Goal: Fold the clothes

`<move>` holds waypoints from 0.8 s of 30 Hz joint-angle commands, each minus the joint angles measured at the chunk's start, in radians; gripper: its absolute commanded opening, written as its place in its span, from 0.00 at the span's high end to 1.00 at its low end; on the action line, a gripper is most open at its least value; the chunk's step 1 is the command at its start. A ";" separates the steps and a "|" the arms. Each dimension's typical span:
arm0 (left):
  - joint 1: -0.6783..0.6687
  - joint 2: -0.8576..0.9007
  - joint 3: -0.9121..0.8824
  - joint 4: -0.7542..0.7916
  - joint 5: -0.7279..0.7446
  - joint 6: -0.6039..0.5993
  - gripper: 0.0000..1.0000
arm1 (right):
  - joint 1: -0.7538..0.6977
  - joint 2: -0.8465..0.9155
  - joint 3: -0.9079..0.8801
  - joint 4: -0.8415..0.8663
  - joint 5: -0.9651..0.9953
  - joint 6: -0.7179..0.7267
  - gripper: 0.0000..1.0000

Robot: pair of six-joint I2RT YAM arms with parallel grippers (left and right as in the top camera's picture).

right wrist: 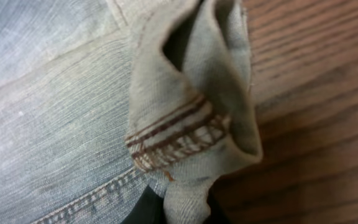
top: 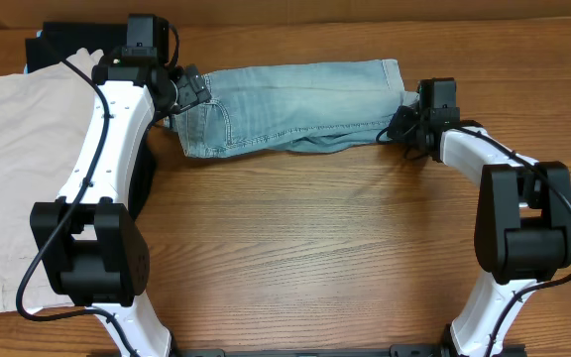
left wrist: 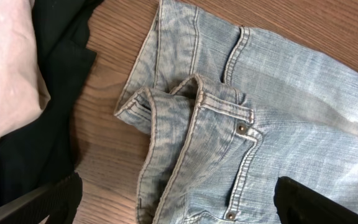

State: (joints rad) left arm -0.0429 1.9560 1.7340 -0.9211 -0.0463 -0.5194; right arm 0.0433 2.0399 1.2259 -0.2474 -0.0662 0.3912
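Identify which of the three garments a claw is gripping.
The denim shorts: the right claw is shut on their edge. The beige shorts and black garment lie piled off to the left, ungripped.

A robotics lab — two arms [top: 107,149] on a wooden table [top: 305,248].

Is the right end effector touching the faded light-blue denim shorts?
Touching. Right wrist view: the right end effector pinches the bunched hem of the denim shorts.
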 commanded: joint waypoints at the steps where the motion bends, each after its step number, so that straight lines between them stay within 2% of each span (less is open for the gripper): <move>1: 0.003 -0.014 -0.011 -0.003 -0.015 0.029 0.00 | -0.006 -0.008 0.012 -0.051 0.024 0.005 0.96; 5: 0.003 -0.015 -0.009 -0.025 -0.008 0.072 0.00 | -0.027 -0.094 0.016 -0.171 0.023 0.043 0.96; 11: 0.003 -0.016 -0.003 -0.121 -0.004 0.094 0.00 | -0.076 -0.275 0.016 -0.497 0.020 0.138 0.96; 16: 0.003 -0.016 -0.003 -0.200 -0.005 0.094 0.00 | -0.084 -0.318 0.016 -0.692 0.019 0.138 0.96; 17: 0.003 -0.016 -0.003 -0.211 -0.005 0.095 0.00 | -0.084 -0.317 0.015 -0.715 0.011 0.137 0.90; 19: 0.003 -0.015 -0.003 -0.235 -0.004 0.097 0.00 | -0.084 -0.317 0.015 -0.742 -0.001 0.137 0.64; 21: -0.001 -0.014 -0.004 -0.264 0.005 0.099 0.00 | -0.084 -0.318 0.015 -0.747 -0.019 0.137 0.56; 24: -0.021 -0.014 -0.014 -0.293 0.021 0.133 0.00 | -0.084 -0.318 0.015 -0.742 -0.033 0.137 0.53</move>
State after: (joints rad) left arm -0.0467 1.9560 1.7340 -1.2007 -0.0399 -0.4313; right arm -0.0433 1.7325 1.2373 -0.9951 -0.0742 0.5236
